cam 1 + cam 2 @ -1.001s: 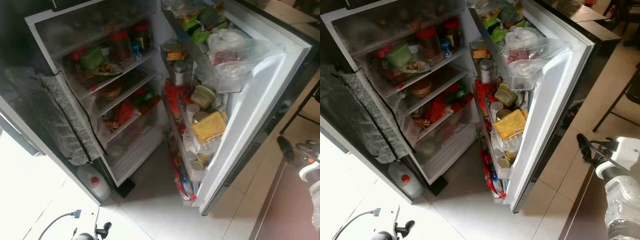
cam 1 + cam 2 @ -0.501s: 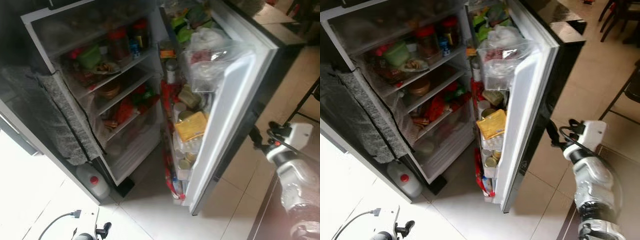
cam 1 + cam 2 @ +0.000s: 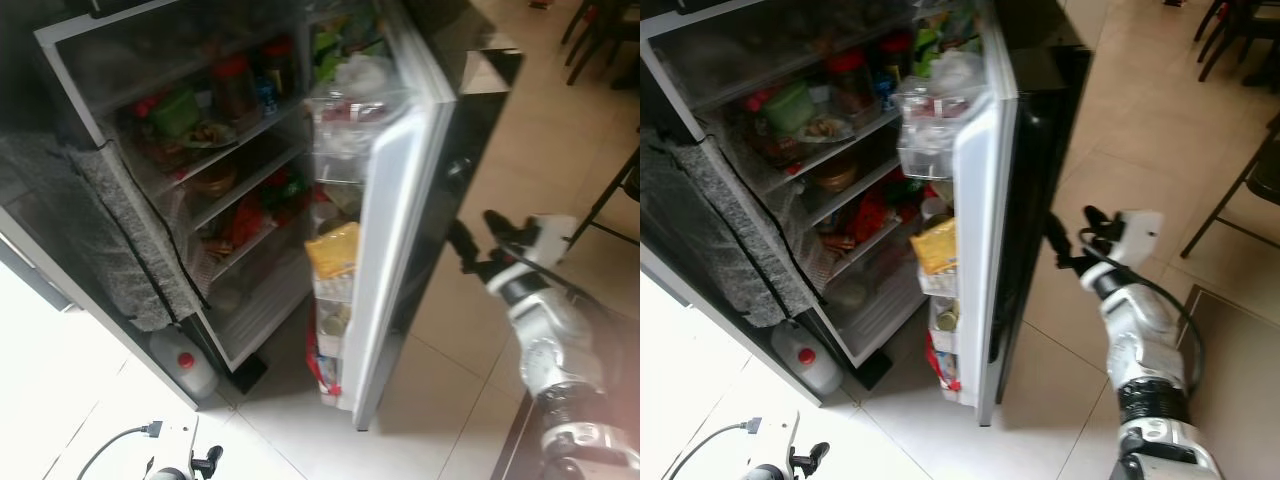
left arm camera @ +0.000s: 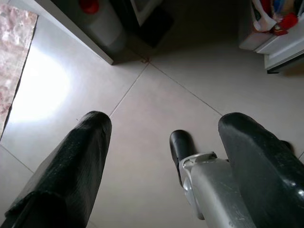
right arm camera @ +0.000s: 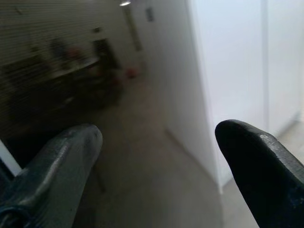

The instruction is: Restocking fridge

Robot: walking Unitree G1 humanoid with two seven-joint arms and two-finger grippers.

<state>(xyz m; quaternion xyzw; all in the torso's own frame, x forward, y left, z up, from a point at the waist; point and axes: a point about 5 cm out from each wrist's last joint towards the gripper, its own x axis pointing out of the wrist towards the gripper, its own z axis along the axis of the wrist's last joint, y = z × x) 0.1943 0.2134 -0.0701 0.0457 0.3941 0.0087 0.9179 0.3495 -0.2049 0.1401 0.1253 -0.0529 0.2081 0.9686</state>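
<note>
The right gripper (image 3: 1068, 238) hangs with fingers spread and nothing between them, just beside the dark outer face of the fridge door (image 3: 1025, 170), which stands partly open. Beyond the door, the fridge (image 3: 215, 180) shelves are packed with jars and food. The left gripper (image 4: 161, 156) hangs idle over the floor tiles (image 4: 142, 114), fingers apart.

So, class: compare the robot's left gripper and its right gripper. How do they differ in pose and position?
The right gripper is raised at the dark outer face of the fridge door; the left gripper hangs low, pointing down at the floor tiles.
The right gripper faces the door surface; the left gripper sits near the white jug at the fridge's foot.
Both have open jaws and hold nothing.
</note>
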